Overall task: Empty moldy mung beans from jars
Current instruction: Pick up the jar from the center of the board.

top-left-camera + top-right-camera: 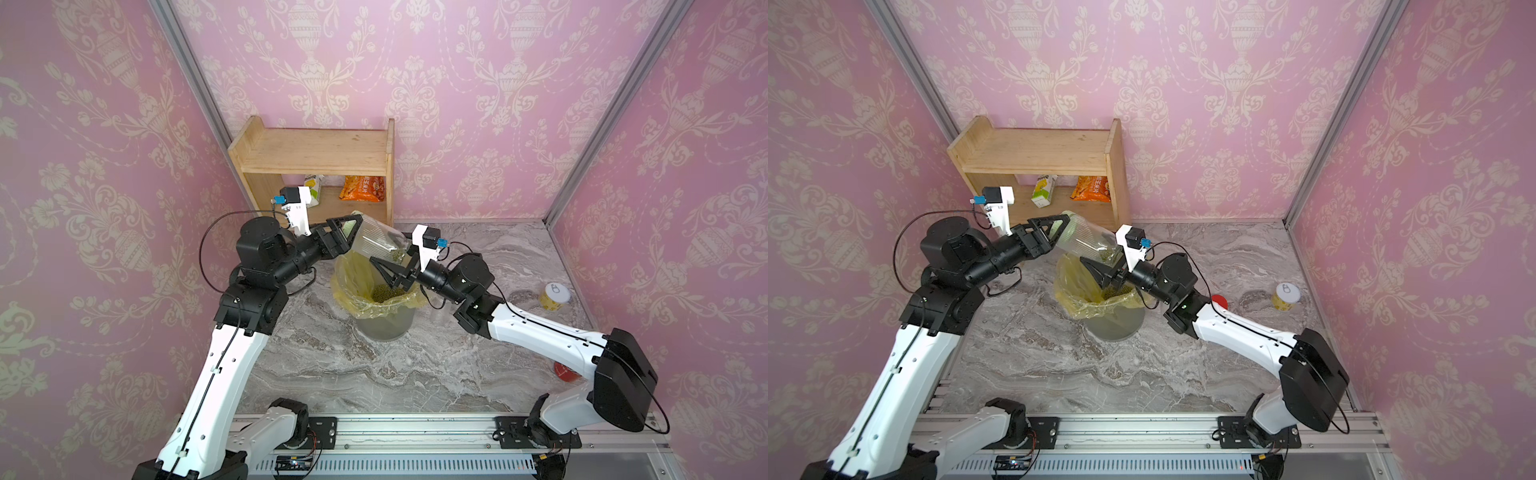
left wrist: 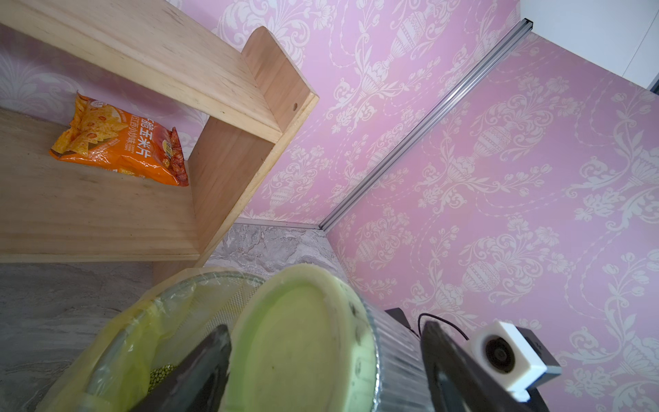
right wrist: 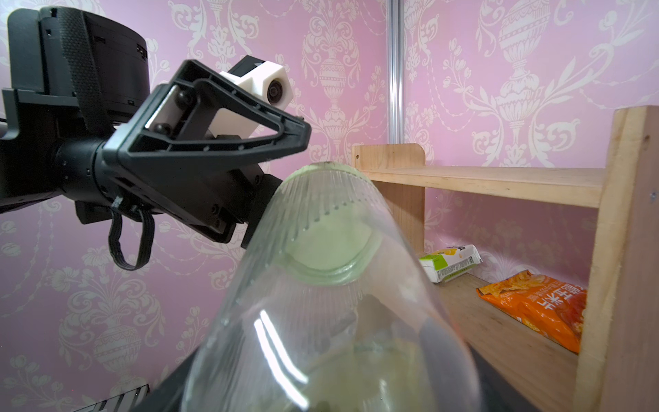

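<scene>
Currently, near the middle of both top views, a clear ribbed jar (image 1: 374, 239) hangs tilted above a bin (image 1: 384, 326) lined with a yellow bag (image 1: 353, 276). Its pale green lid (image 1: 356, 217) is at the upper left end and its base sits lower, toward the right. The left gripper (image 1: 352, 235) is open around the lid end, and in the left wrist view its fingers (image 2: 210, 360) sit on either side of the lid. The right gripper (image 1: 390, 255) grips the base end, with the jar between its two fingers. A small heap of mung beans (image 1: 397, 253) lies inside the jar at its lower end, and more beans sit in the bag below. A yellow tin (image 1: 555, 296) stands at the right of the frame, well apart from the bin. A wooden shelf (image 1: 311, 153) holding a snack bag (image 1: 361, 189) stands in the upper middle, above the jar.
</scene>
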Available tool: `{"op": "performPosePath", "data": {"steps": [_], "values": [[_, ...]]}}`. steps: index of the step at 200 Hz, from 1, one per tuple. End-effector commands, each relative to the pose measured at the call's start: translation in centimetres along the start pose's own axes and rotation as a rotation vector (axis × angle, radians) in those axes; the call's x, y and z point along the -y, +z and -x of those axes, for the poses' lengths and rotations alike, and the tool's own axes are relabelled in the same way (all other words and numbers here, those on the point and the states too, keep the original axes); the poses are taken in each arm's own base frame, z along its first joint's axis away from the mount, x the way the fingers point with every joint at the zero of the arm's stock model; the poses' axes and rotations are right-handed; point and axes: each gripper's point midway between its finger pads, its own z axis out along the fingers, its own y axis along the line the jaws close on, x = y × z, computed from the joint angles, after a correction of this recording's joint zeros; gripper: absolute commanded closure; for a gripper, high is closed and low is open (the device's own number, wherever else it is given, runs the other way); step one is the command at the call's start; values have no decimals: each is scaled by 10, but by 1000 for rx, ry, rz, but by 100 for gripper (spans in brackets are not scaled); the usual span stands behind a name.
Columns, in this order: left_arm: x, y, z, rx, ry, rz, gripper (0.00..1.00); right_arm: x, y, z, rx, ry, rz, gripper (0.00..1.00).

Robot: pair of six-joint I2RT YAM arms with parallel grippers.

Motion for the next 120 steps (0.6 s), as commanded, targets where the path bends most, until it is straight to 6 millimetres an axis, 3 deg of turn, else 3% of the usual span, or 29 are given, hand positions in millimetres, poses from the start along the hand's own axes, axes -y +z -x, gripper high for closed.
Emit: {"op": "performPosePath", "data": {"steps": [1, 120], "values": [[-8, -1, 4, 26, 37, 39, 15, -4, -2, 58, 171, -27, 10, 60], [-11, -6, 13, 70, 69, 63, 14, -4, -23, 68, 175, -3, 7, 64]]}}
